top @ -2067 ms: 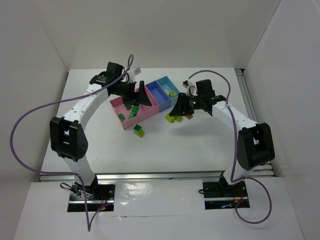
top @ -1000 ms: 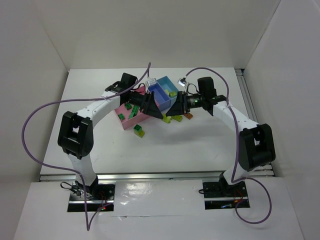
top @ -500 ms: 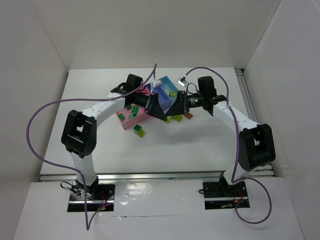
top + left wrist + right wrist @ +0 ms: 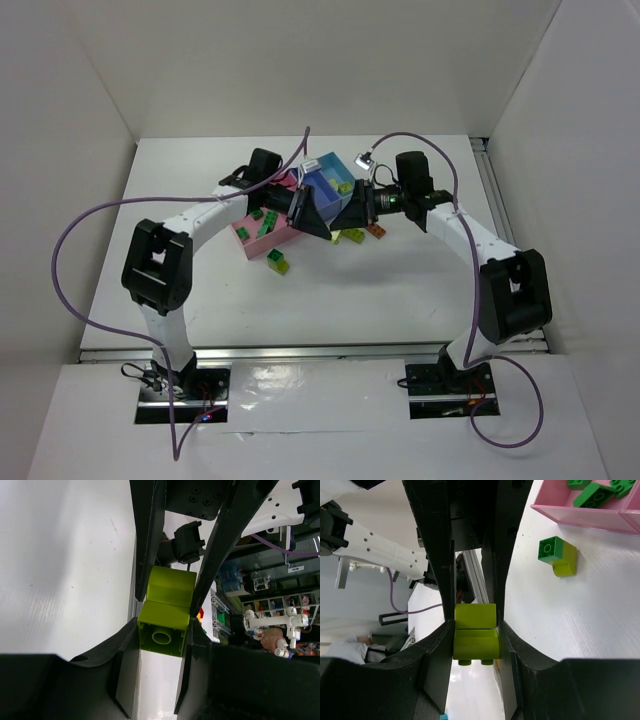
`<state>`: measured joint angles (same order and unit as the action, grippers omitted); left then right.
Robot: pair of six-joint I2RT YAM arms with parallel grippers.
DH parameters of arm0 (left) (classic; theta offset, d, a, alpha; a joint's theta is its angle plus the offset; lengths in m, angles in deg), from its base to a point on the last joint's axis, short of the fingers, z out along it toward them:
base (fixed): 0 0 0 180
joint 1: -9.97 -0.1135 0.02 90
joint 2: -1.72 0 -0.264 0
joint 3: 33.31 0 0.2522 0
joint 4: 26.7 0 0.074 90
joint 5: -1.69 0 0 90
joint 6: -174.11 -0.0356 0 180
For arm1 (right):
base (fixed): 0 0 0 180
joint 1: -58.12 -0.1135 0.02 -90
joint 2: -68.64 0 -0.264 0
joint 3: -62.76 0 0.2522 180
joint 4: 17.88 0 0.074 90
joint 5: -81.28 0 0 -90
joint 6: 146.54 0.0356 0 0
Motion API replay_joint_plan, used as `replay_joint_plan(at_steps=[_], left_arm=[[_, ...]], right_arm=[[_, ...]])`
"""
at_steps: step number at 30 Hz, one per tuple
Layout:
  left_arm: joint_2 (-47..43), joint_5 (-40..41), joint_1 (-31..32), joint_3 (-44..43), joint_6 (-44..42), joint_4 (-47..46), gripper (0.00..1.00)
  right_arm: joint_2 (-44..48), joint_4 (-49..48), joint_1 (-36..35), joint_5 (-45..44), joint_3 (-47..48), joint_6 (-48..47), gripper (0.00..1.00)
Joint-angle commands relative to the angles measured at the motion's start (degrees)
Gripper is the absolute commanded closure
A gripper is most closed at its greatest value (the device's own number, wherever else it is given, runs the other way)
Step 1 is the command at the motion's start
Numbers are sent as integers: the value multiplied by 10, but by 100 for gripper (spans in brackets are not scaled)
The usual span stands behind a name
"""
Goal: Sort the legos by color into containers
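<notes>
The left tool (image 4: pixel 320 214) and the right tool (image 4: pixel 344 212) are meeting tip to tip above the counter (image 4: pixel 420 290), just at 5 o'clock of the row of bins (image 4: pixel 256 246). What they are gripping is hidden between them in this view. One orange brick (image 4: pixel 377 230) is lying at 4 o'clock of the tips. A small yellow-green heap (image 4: pixel 350 237) beside it is too bunched to count. One green-and-yellow pair (image 4: pixel 278 263) is sitting at 7 o'clock.

From the left wrist, the left tool (image 4: pixel 159 650) is clenching the near half of two joined yellow-green bricks (image 4: pixel 165 625). The right tool (image 4: pixel 172 580) is pinching the far half at 12 o'clock.

From the right wrist, the right tool (image 4: pixel 476 650) is clamping the near brick and the left tool (image 4: pixel 475 605) the far one. The stack's long axis is running straight from tool to tool, so separating it is probably calling for a pull along that line. At 2 o'clock, three dark green bricks (image 4: pixel 592 494) are resting in the pink bin (image 4: pixel 580 517).
</notes>
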<state>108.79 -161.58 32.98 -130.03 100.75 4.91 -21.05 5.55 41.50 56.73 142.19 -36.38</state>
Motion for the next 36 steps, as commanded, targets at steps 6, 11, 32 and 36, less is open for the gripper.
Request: replay_joint_plan(at_steps=[6,11,32,36], left_arm=[[9,19,-48,18,36,-40,100],[2,52,-68,25,84,-73,100],[227,644,-67,-372,155,277,68],[228,633,-67,-372,150,271,37]], right_arm=[[12,1,11,-66,2,-4,76],[-10,-20,16,-116,2,40,76],[-159,-40,-13,-458,166,125,73],[-203,-24,-32,-465,219,113,72]])
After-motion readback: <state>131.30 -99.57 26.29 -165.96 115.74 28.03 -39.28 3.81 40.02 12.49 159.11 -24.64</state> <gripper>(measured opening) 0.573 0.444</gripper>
